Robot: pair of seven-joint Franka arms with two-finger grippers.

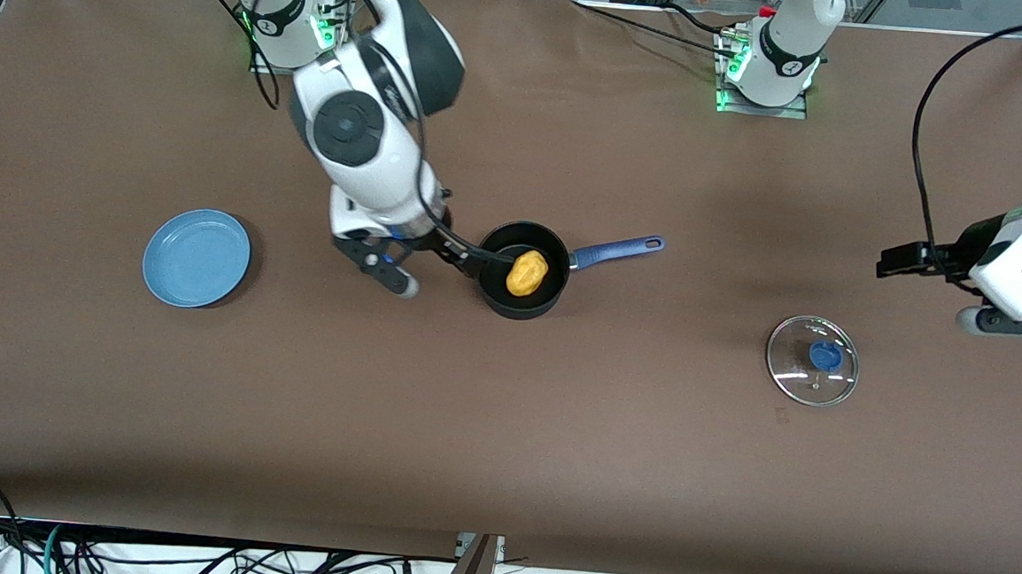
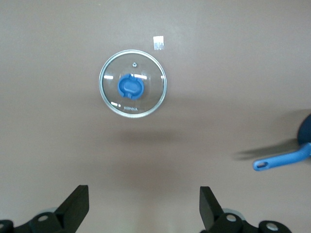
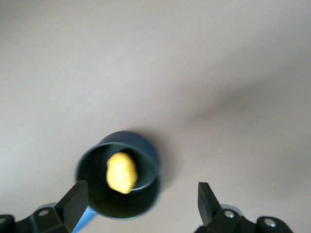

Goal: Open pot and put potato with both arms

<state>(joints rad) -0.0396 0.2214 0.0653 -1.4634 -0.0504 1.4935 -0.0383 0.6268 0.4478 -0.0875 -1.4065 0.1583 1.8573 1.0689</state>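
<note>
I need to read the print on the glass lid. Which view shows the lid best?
The left wrist view: the lid lies flat on the table, seen whole from above. The front view shows it smaller; the right wrist view misses it.

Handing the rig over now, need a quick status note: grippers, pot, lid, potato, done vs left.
Left gripper: open, empty, over bare table near the lid.
Right gripper: open, empty, over the pot.
Lid lies on the table toward the left arm's end, knob up.
Potato sits inside the pot.
Done: pot opened, potato in.
Left: nothing apparent; likely just retract both arms.
</note>
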